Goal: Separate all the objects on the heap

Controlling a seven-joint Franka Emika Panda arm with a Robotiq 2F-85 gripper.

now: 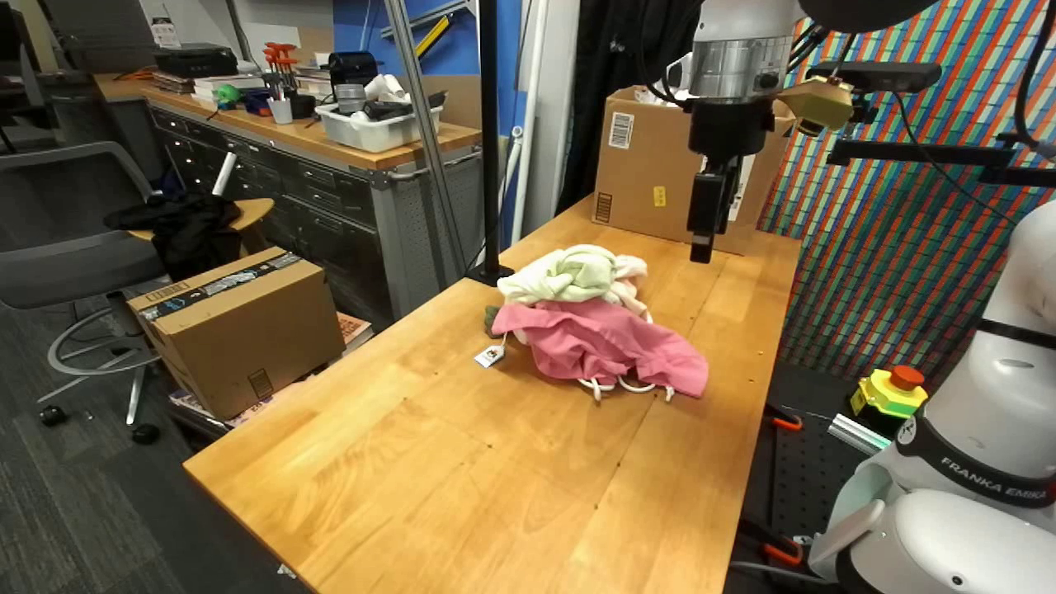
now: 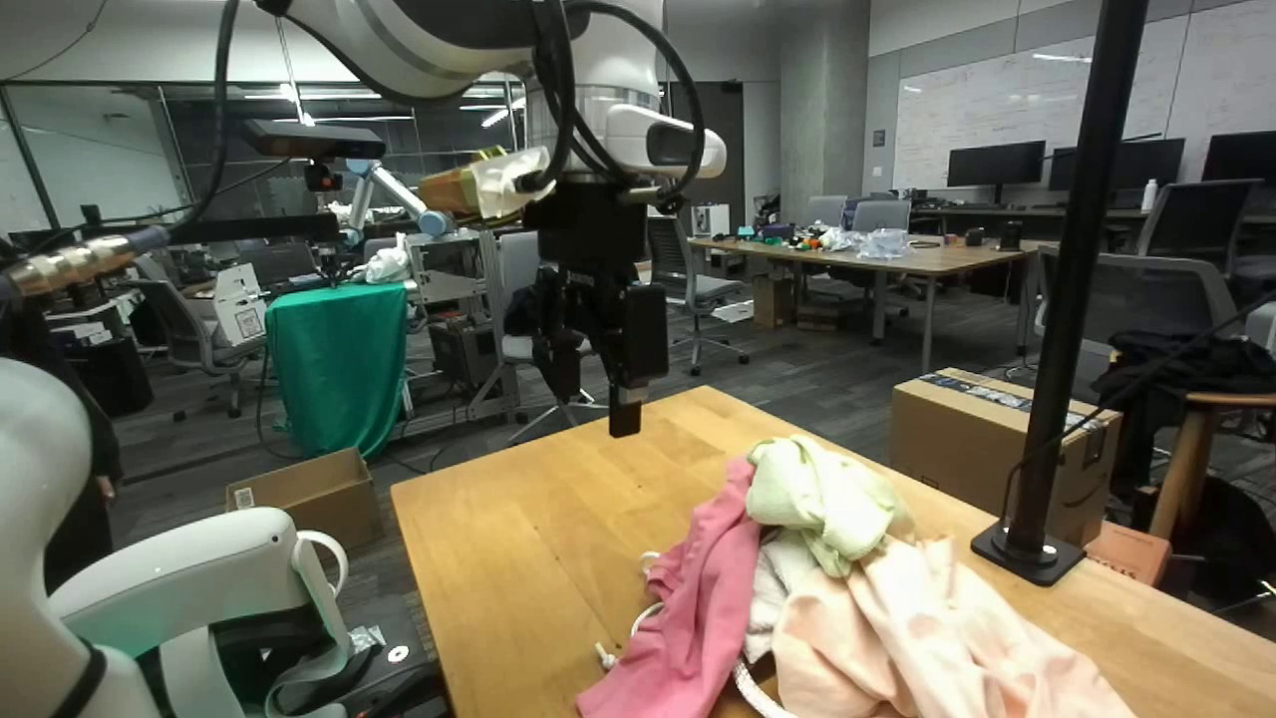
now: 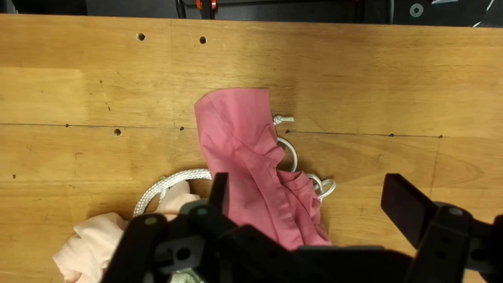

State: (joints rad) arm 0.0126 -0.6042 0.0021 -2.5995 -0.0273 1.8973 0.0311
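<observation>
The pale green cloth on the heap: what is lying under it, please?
In an exterior view, a peach cloth and a white cloth show beneath the pale green cloth. What lies under its middle is covered, so I cannot say whether anything else is there.

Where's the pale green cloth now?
In an exterior view, the pale green cloth lies right of centre, atop the heap, pink cloth to its left.

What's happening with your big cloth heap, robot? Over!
Gripper open, nothing held. Heap not separated yet, pale green cloth on top. Black pole stands near the heap, might get in the way.
</observation>
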